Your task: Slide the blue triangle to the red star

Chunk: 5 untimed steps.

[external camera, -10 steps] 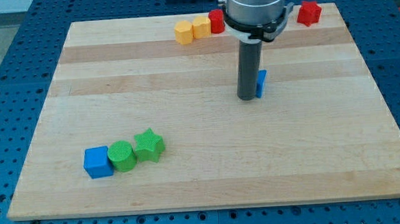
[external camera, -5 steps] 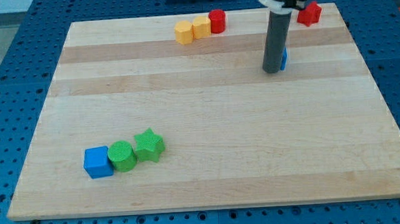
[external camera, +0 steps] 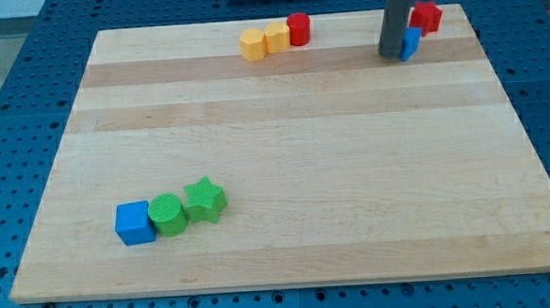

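**Camera view: blue triangle sat right by the red star**

Camera view showed a big wooden board (external camera: 284, 153) lying on a blue table with rows of little holes (external camera: 8, 102). The board filled most of the picture.

The dark rod came down from the view's top, near the top right corner of the board. My tip (external camera: 390, 54) rested on the wood there. The rod had no fingers at all, so there was nothing to open, close or hold with.

The blue triangle (external camera: 410, 44) was pressed against the right side of my tip. Part of it was hidden behind the rod. Just above it and to the view's right was the red star (external camera: 426, 16). The two blocks looked as if they touched, or almost touched; I could not tell for sure.

Farther to the view's left, along the top edge, three blocks sat in a short row, side by side. They were a red round block (external camera: 298, 28), a yellow block (external camera: 276, 37) and an orange block (external camera: 253, 44). The shapes of the yellow and orange ones were hard to make out.

Well apart from all these, near the view's bottom left, three more blocks sat in a row. They were a green star (external camera: 205, 199), a green round block (external camera: 168, 214) and a blue cube (external camera: 133, 223). Each one touched the next.
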Motion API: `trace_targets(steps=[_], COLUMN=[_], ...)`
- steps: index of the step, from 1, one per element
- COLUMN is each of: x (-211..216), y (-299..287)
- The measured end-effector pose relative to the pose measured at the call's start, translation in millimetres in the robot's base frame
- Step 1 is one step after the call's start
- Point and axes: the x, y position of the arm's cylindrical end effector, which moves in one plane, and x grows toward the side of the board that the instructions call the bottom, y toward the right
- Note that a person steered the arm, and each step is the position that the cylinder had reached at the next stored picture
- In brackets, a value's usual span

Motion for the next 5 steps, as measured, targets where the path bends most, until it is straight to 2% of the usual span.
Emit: trace_targets(steps=[5], x=[7], y=[38])
